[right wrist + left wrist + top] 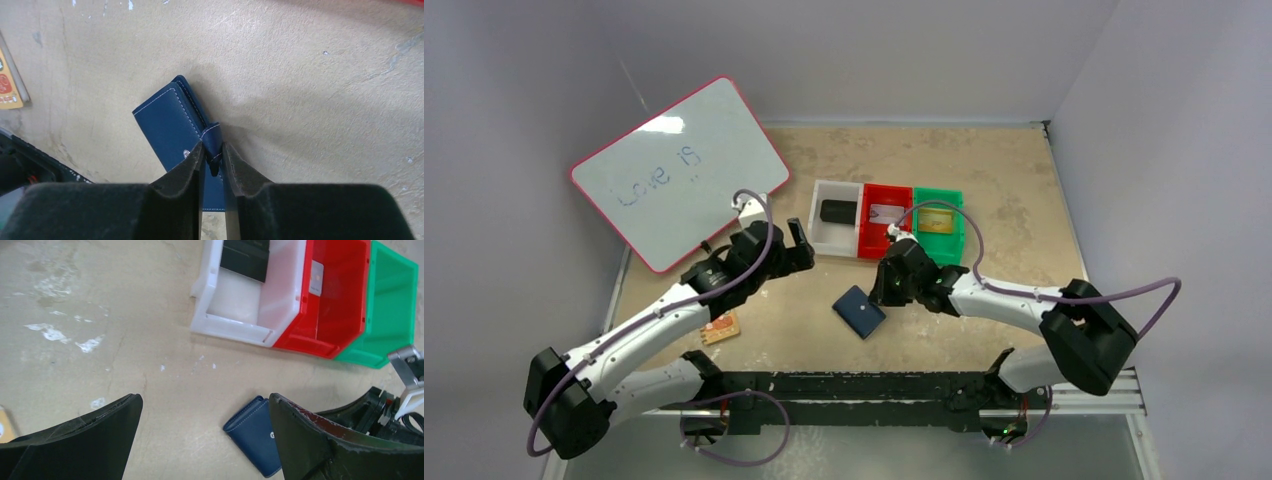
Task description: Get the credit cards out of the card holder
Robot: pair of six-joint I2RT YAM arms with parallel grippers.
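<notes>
While my right gripper is pinching the snap tab of the navy card holder lying on the table, my left gripper is hovering wide open. The white bin is holding a black block, the red bin what may be a pale card, and the green bin something tan.

The top camera sits high behind the near edge, looking down over the whole table. The left wrist camera, low and tilted forward, looks between the fingers of the left gripper toward the white bin, red bin and green bin. The right wrist camera looks down, very close, past the right gripper at the card holder, which all three views share.
</notes>
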